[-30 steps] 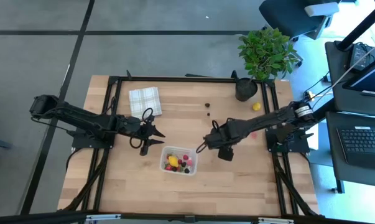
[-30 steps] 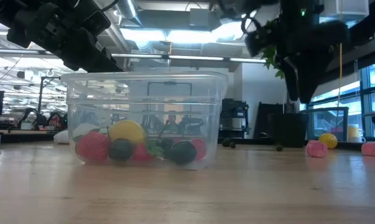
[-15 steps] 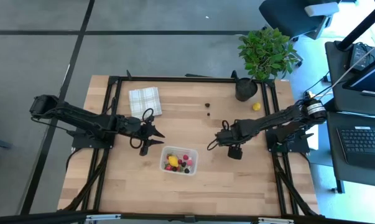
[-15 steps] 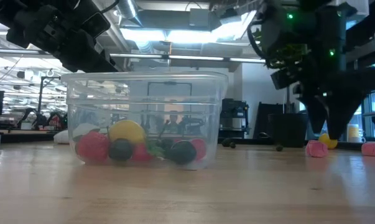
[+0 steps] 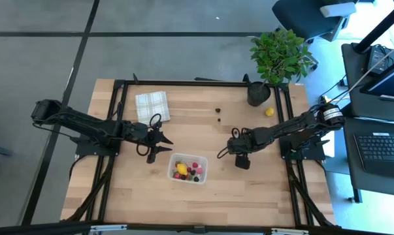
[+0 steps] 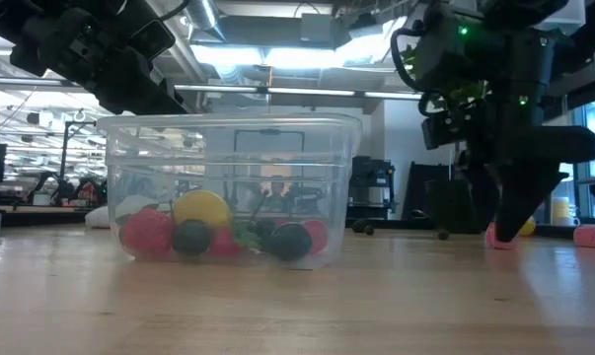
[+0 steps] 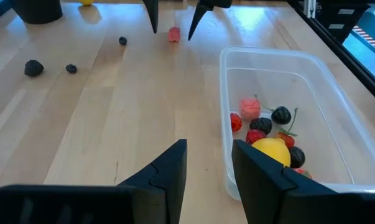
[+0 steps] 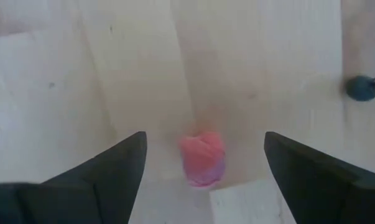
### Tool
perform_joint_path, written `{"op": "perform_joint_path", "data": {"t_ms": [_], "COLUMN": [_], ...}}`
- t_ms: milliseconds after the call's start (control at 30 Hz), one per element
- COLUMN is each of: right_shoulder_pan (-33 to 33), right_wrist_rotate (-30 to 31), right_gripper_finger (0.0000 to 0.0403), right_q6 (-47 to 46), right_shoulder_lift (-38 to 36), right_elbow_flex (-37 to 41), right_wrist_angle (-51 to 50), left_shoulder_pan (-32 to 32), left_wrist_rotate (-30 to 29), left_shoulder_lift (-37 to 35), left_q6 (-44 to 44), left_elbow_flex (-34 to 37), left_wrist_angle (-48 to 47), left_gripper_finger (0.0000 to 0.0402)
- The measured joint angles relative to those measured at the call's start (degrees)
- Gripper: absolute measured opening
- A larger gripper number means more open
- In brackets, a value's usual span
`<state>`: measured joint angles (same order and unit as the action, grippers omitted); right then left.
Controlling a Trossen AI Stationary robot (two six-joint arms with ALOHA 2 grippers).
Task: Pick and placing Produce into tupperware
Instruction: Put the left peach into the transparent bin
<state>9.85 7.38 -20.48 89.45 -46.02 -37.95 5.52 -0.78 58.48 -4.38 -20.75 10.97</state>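
The tupperware (image 5: pixel 188 168) is a clear tub on the table holding red, dark and yellow produce (image 7: pixel 266 127). My right gripper (image 5: pixel 233 149) is open, right of the tub, pointing down. Its fingers stand on either side of a pink berry (image 8: pixel 203 159) that lies on the wood without touching them. The low view shows this gripper (image 6: pixel 515 211) down near the tabletop. My left gripper (image 5: pixel 161 143) is open and waits above the table just left of the tub's far end.
Loose produce lies on the table: dark berries (image 5: pixel 219 114), a blue-dark berry (image 8: pixel 363 88), a yellow piece (image 5: pixel 269 111) and another pink piece (image 6: pixel 590 237). A potted plant (image 5: pixel 278 57) stands at the far right corner and a checked cloth (image 5: pixel 152 106) at far left.
My right gripper has come down close to the table, ending over the pink berry. The left arm and the tub have kept still.
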Motion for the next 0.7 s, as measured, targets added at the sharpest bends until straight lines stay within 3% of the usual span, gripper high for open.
{"op": "perform_joint_path", "data": {"t_ms": [333, 700], "right_shoulder_pan": [0.0, 0.1], "right_wrist_rotate": [-1.8, -3.0], "right_gripper_finger": [0.0316, 0.0202], "right_q6": [-5.0, -4.7], "right_shoulder_lift": [0.3, 0.2], "right_elbow_flex": [1.9, 3.3], "right_wrist_angle": [1.4, 4.2], "left_shoulder_pan": [0.0, 0.0], "left_wrist_rotate": [0.0, 0.0], "left_shoulder_lift": [0.0, 0.0], "left_q6": [0.0, 0.0], "left_elbow_flex": [0.0, 0.0], "left_wrist_angle": [0.0, 0.1], "left_gripper_finger": [0.0121, 0.0121]}}
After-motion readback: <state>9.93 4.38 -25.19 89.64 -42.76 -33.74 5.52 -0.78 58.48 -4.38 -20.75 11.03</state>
